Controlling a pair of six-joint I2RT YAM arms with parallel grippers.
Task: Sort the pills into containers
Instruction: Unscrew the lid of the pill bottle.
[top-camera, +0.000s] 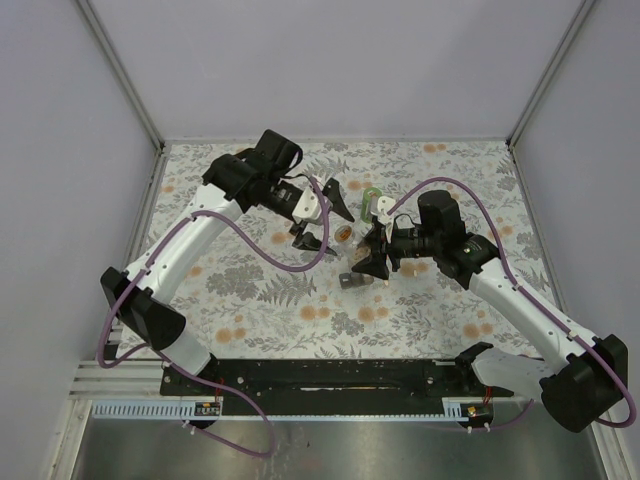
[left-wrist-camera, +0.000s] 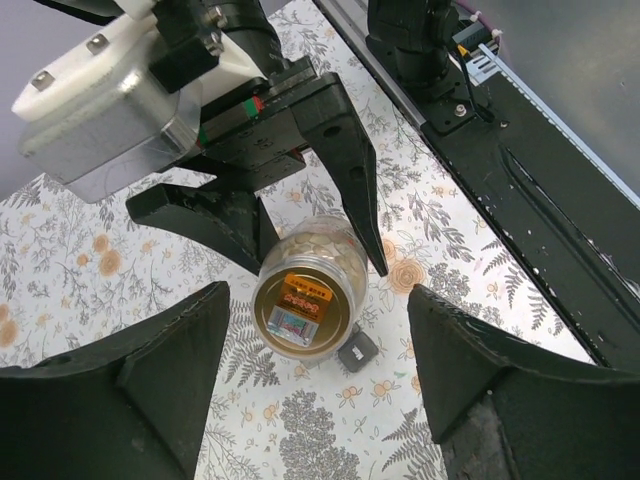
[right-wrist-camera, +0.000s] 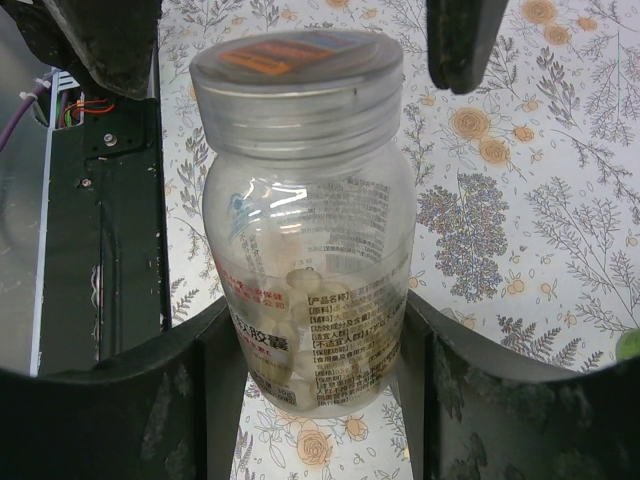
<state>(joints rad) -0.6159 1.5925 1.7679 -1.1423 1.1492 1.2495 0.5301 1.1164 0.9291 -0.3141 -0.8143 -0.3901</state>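
- The right hand (right-wrist-camera: 318, 335) is gripping the pill bottle (right-wrist-camera: 305, 250) around its body.
- The left hand (left-wrist-camera: 316, 300) is hanging open, with fingers (left-wrist-camera: 130, 390) flanking the cap (left-wrist-camera: 303, 310), not touching.

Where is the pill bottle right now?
The pill bottle is pinched between the fingers of the right gripper, near the middle of the flowery table. Its lid points at the open left gripper.
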